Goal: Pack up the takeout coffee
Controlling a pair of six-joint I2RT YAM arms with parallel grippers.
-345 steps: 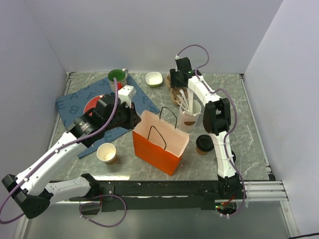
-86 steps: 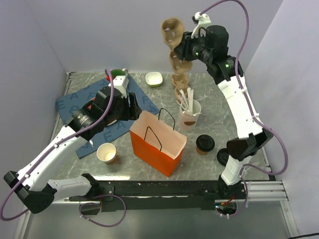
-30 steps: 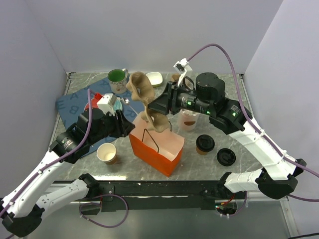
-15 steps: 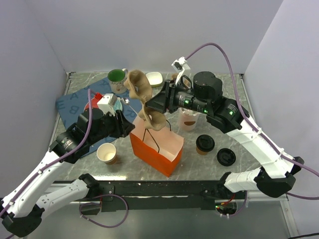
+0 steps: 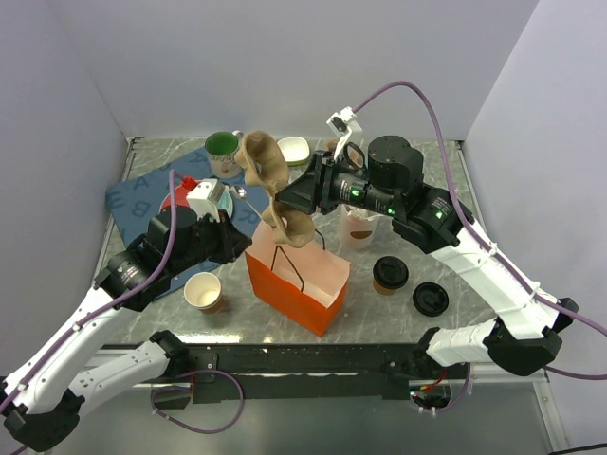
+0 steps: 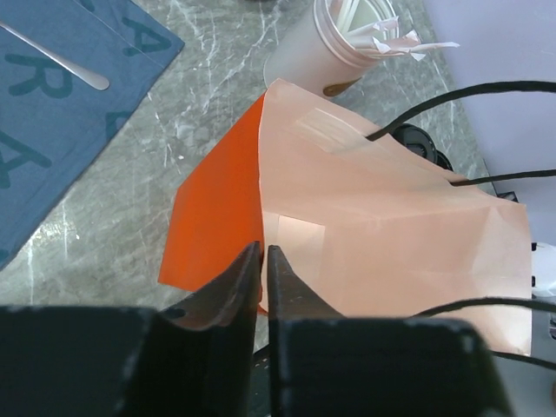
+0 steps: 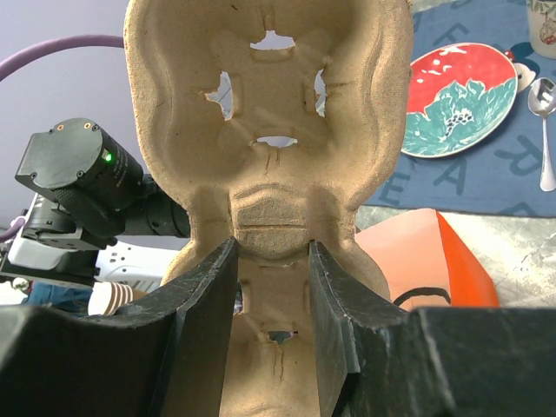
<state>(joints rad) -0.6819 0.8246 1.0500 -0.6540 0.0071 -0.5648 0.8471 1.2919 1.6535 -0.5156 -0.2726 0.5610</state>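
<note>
The takeout coffee (image 5: 389, 274), a brown cup with a black lid, stands on the table right of the orange paper bag (image 5: 296, 282). My right gripper (image 5: 284, 202) is shut on a tan pulp cup carrier (image 5: 271, 188) and holds it upright in the air above the bag's open mouth. In the right wrist view the fingers (image 7: 208, 287) clamp the carrier's narrow waist (image 7: 271, 130). My left gripper (image 5: 248, 245) is shut on the bag's left rim. The left wrist view shows its jaws (image 6: 262, 254) pinching the bag's edge (image 6: 373, 234).
A loose black lid (image 5: 431, 300) lies right of the coffee. A lidless tan cup (image 5: 203, 292) stands front left. A white cup of stirrers (image 5: 358, 227) is behind the bag. A green mug (image 5: 223, 148), white bowl (image 5: 294, 149), blue mat (image 5: 133, 194) and red plate (image 7: 456, 95) lie further back.
My right gripper has carried the carrier up and left, over the bag. My left gripper keeps hold of the bag's rim, and the bag has shifted slightly.
</note>
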